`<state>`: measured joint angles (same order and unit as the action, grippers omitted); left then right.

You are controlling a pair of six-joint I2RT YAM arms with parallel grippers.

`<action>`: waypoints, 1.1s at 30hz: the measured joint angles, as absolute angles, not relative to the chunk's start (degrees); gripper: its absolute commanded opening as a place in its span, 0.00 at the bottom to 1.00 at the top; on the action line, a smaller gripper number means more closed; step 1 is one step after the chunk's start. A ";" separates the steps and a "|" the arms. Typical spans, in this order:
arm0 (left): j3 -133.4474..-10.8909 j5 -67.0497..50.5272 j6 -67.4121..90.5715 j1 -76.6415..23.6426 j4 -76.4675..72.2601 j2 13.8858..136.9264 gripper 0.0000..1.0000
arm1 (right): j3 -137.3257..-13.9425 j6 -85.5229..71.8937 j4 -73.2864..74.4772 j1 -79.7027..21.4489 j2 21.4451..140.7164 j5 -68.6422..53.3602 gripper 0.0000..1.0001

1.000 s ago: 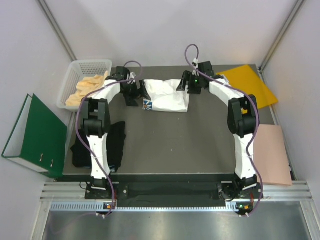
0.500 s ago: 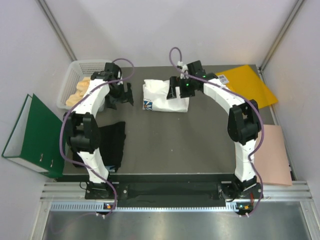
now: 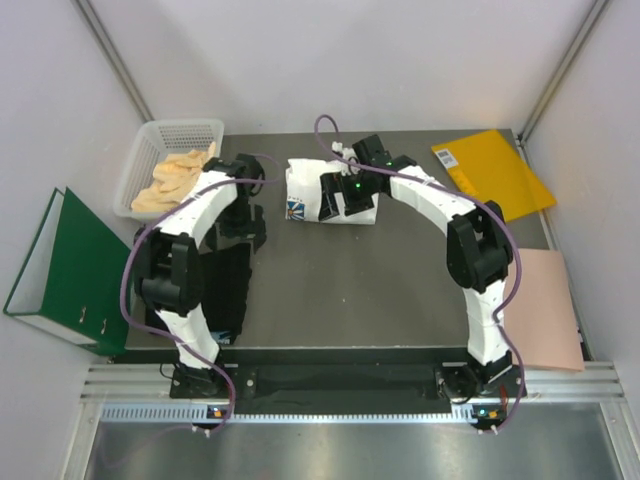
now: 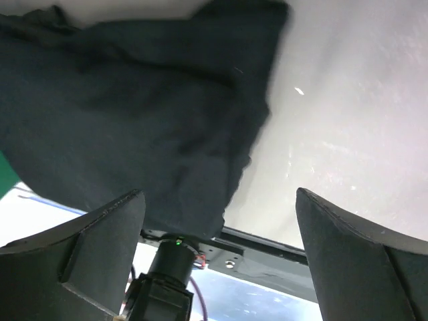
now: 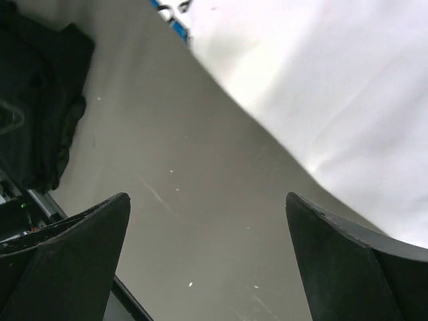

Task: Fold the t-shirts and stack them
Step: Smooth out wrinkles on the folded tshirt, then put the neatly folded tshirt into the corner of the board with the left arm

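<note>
Spreading under everything is the dark grey table, with both arms reaching from its near edge toward the far side. Off the table's left side a green binder stands upright, and at the right edge rests a pink paper sheet. The black t-shirt lies crumpled at the near left of the table, partly hidden under the left arm; the left wrist view shows its dark cloth filling the upper left, with bare table to the right. The white t-shirt sits folded into a compact block at the far centre, well apart from the black one. An orange envelope lies at the far right corner, and a white basket holding a yellow cloth stands just beyond the far left corner. The left gripper hangs over the far edge of the black shirt, jaws spread wide and gripping nothing. The right gripper hovers over the white shirt, jaws likewise wide apart and empty, with white cloth and bare table below it. A small blue print marks the white shirt's near left corner.
</note>
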<state>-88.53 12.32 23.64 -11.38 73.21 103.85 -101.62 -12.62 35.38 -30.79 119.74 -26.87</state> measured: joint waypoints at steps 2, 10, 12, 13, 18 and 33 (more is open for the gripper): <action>-88.31 14.98 24.80 -15.62 74.11 103.85 0.99 | -101.62 -13.08 35.11 -29.39 119.85 -26.61 1.00; -78.91 19.90 30.46 -25.28 75.02 103.92 0.99 | -101.67 -15.62 33.54 -20.25 121.21 -27.44 1.00; -77.21 21.76 31.94 -25.19 75.77 104.40 0.99 | -101.67 -16.05 33.32 -17.85 121.21 -28.01 1.00; -76.49 22.92 32.97 -25.15 75.77 104.73 0.99 | -101.67 -16.14 33.12 -16.75 121.21 -28.38 1.00; -73.32 25.82 35.66 -25.67 75.68 105.84 0.99 | -97.51 -16.91 30.52 -12.78 119.42 -30.11 1.00; -65.04 30.59 40.95 -27.33 79.18 116.51 0.24 | -87.72 -19.86 24.47 -9.78 110.59 -34.89 1.00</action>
<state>-65.04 30.59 40.95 -27.33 79.18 116.51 -87.72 -19.86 24.47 -9.78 110.59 -34.89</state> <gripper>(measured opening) 0.761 0.995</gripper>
